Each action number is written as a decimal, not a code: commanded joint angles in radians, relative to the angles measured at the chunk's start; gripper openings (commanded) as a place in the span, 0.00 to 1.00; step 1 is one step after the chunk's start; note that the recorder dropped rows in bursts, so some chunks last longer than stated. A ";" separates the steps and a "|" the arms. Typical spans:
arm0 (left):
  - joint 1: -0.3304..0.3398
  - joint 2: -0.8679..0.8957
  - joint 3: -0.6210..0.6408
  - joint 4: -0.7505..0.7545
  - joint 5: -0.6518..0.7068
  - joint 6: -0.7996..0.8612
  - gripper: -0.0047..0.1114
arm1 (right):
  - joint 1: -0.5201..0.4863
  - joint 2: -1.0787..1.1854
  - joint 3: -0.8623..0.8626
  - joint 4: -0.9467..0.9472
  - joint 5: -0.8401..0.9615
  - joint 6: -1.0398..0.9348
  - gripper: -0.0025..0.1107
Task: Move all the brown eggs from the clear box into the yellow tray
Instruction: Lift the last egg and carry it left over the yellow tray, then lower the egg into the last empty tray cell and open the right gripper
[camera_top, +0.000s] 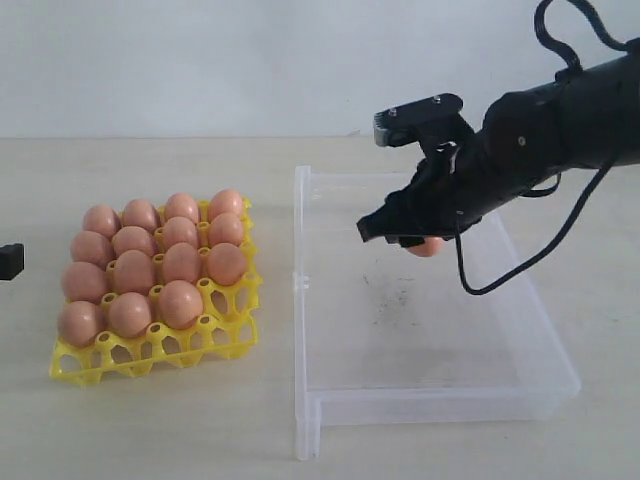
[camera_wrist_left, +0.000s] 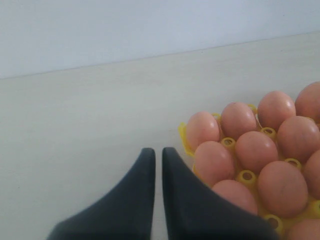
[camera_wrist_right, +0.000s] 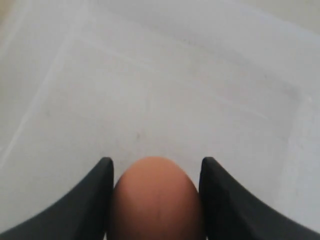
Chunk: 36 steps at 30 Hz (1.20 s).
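**K:** While the right gripper hung over the far half of the clear box, was it actually holding anything?

**M:** Yes. One brown egg sat between its two black fingers, both pressed against the shell. Clamped on it, not just straddling.

**K:** Egg lifted or on the floor?

**M:** Lifted. In the exterior view it peeked out under the fingertips, above the box floor in the picture.

**K:** Anything else in the box?

**M:** Faint dark specks near mid-floor. The held egg was the only one I saw in there.

**K:** Tray status?

**M:** The yellow tray sat on the table, left of the box and apart from it. It held fifteen brown eggs, one per cup: three full rows of four, then three in the near row (the near-right corner cup was open).

**K:** Left side?

**M:** The left gripper was closed, with only a thin slit between its fingers and nothing in them. It hung well above bare table just beside one corner of the tray, with that corner's eggs close by. No contact with the tray that I could make out.
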 joint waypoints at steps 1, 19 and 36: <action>0.002 -0.008 0.004 -0.003 -0.005 0.001 0.07 | 0.110 -0.014 0.003 0.009 -0.252 -0.040 0.02; 0.002 -0.008 0.005 -0.005 0.002 0.001 0.07 | 0.244 0.240 0.118 -0.375 -1.289 0.068 0.02; 0.002 -0.008 0.005 -0.005 0.010 0.001 0.07 | 0.184 0.354 0.082 -0.705 -1.321 0.242 0.02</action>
